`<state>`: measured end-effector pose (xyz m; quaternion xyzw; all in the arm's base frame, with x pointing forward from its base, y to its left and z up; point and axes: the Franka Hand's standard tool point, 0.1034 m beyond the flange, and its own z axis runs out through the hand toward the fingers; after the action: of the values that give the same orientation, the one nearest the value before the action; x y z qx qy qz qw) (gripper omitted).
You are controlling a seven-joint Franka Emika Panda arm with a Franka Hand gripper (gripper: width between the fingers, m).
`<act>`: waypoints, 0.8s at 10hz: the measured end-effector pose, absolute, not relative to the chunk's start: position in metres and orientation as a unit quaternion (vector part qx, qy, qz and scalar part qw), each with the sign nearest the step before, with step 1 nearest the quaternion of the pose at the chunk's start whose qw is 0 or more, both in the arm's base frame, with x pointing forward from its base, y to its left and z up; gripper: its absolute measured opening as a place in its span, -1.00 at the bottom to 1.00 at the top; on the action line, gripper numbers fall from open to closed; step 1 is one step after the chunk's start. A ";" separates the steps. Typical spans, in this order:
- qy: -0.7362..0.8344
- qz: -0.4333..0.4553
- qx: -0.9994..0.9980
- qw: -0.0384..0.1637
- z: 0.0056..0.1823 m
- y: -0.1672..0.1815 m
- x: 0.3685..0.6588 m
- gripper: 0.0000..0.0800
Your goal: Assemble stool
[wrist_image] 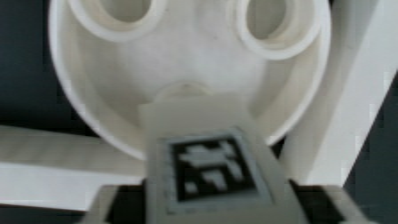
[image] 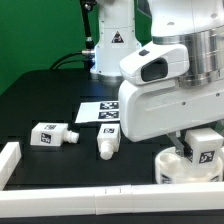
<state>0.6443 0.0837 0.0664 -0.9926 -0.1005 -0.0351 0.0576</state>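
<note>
White plastic stool leg (wrist_image: 210,165) stands upright in the round seat disc (wrist_image: 98,100) at the exterior view's near right, its long axis vertical, directly between the jaws of the gripper (wrist_image: 206,203); whether they clamp it cannot be told.

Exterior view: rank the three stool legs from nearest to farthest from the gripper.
1. Tagged leg, between the fingers of the gripper, above the seat disc.
2. Centre leg, lying mid-table.
3. Left leg, farthest toward the exterior view's left.
</note>
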 end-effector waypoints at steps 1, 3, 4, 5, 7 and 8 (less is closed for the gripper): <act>-0.093 -0.035 -0.993 0.058 0.066 0.084 0.644 -0.17; -0.021 -0.031 -0.998 0.060 0.067 0.083 0.645 -0.17; 0.082 -0.026 -0.994 0.063 0.067 0.088 0.644 -0.17; 0.190 -0.022 -0.979 0.067 0.066 0.097 0.644 -0.17; 0.340 -0.003 -0.937 0.077 0.066 0.101 0.644 -0.17; 0.353 -0.003 -0.933 0.077 0.065 0.101 0.644 -0.17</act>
<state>0.6439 0.1011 0.0655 -0.9326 0.3525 -0.0027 0.0768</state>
